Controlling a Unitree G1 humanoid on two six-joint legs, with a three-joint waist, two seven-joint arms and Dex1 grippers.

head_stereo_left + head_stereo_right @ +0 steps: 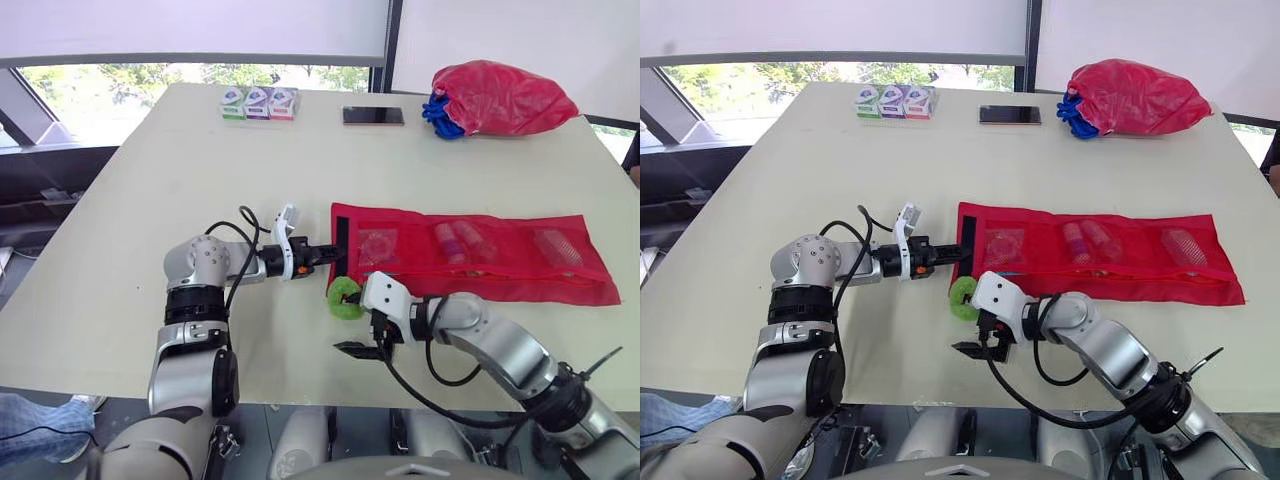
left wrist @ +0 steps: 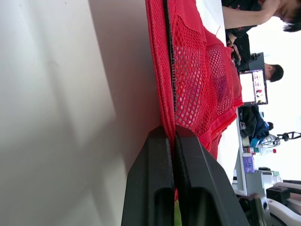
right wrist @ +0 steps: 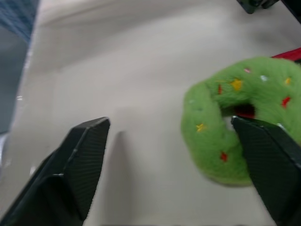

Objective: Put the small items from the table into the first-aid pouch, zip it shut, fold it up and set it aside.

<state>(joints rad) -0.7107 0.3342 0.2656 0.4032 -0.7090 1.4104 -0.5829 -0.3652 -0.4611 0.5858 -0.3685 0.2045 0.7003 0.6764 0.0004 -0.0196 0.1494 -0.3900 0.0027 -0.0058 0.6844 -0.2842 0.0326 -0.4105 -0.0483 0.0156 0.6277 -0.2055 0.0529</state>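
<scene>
The left pincer (image 1: 335, 256) is shut tight on the end edge of the long red mesh first-aid pouch (image 1: 480, 262). The pouch lies flat on the pale cream desk (image 1: 110, 260) and stretches away from that pincer toward the robot's right. The right pincer (image 1: 357, 347) is open, with nothing in it. The fuzzy green ring (image 3: 207, 136) with little coloured dots lies on the desk just beside the right pincer's fingers, near the left pincer, by the pouch's corner.
</scene>
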